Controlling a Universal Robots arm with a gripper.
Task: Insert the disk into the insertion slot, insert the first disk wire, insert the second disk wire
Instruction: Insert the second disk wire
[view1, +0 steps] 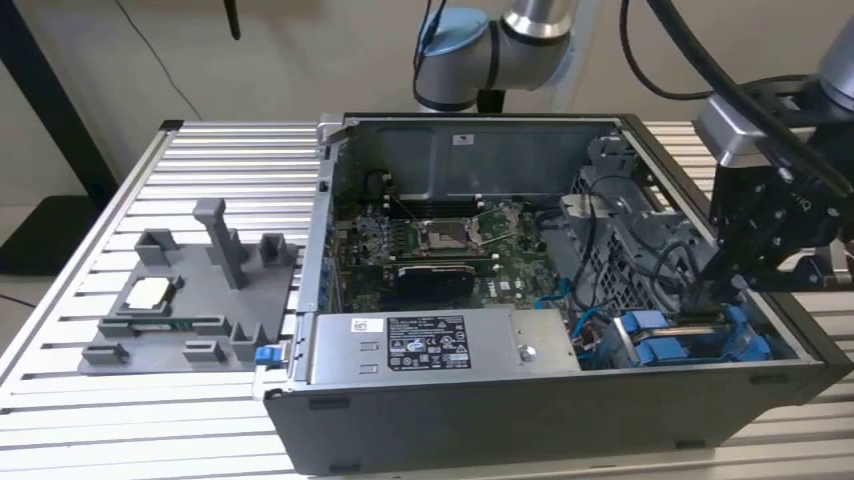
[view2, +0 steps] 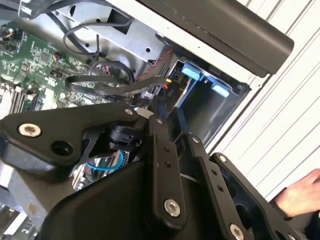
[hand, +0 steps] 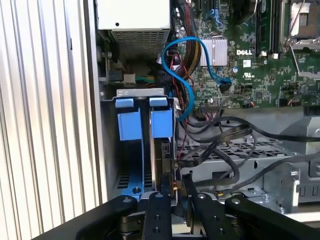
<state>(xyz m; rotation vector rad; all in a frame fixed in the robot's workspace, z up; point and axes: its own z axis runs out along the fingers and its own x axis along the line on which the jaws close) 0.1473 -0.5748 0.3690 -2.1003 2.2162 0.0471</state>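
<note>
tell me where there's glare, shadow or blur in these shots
Exterior view: even light, the ribbed table mildly bright, the inside of the computer case shaded. First wrist view: strong sheen on the table's ribs, the blue drive bay sharp, the tool dark and soft at close range. Second wrist view: the tool's black links are sharp, and a hand at the edge is out of focus.

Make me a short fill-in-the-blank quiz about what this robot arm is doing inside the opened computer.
1. The gripper hangs over the drive bay, whose plastic rails are coloured ____.
2. In the exterior view, the power supply box bears a ____ sticker.
3. Left of the computer case in the exterior view, a grey parts holder lies on the ____ table.
4. A looping ____ cable runs to the green motherboard.

Missing words: blue; black; slatted; blue
</note>
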